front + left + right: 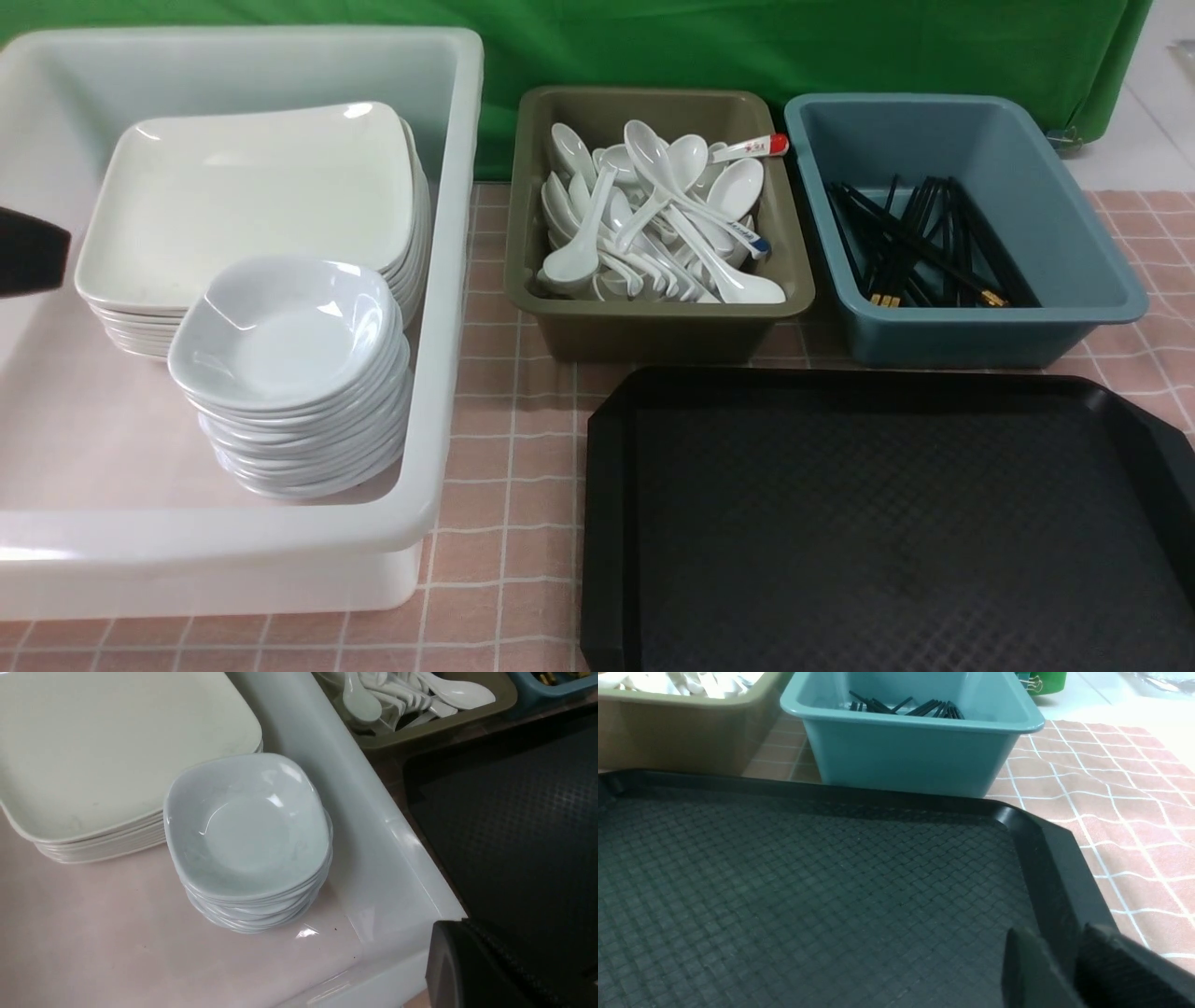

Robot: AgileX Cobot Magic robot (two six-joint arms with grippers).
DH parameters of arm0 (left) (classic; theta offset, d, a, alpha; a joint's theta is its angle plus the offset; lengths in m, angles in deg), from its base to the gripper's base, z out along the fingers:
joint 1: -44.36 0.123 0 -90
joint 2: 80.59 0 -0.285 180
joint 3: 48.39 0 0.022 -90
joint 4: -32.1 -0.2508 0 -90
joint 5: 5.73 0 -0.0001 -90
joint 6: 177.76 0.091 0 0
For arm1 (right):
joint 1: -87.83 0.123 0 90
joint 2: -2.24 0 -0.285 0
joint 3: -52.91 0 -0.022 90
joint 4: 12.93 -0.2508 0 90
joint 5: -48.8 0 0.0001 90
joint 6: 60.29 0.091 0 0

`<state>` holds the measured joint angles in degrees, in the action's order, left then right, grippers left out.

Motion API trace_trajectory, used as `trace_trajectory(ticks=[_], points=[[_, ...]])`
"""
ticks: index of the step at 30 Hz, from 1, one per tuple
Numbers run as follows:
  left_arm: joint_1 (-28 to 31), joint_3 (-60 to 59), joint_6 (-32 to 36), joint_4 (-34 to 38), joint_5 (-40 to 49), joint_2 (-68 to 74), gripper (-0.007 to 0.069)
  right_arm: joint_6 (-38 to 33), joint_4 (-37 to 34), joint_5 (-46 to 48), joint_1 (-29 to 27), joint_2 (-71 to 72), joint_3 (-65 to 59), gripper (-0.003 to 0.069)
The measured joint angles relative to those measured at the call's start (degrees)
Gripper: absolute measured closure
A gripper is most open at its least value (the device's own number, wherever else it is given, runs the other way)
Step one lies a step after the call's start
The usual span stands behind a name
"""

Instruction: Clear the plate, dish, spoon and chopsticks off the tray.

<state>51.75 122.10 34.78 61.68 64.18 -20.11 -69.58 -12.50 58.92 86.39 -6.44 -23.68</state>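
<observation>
Left pincer [490, 970] pressed together above white tub [373, 858], right pincer [1069, 970] slightly spread above tray [1045, 858], seen only from its wrist

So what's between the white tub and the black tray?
Only bare pink checked tablecloth. The front view shows a narrow strip of it separating the white tub from the tray, with nothing lying on it.

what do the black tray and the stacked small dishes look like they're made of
The tray looks like matte black molded plastic: its surface carries a pressed diamond texture and gives only dull sheen. The small dishes look like glossy white ceramic or melamine; sharp highlights show on the top one, but the look alone can't settle which.
</observation>
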Motion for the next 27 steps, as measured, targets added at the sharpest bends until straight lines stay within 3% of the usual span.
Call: trace_trajectory(ticks=[27], points=[[0.0, 0.0, -2.4, -0.5, 0.0, 0.0, 0.0625, 0.0, 0.0, 0.0, 0.1, 0.0, 0.0, 0.0419]])
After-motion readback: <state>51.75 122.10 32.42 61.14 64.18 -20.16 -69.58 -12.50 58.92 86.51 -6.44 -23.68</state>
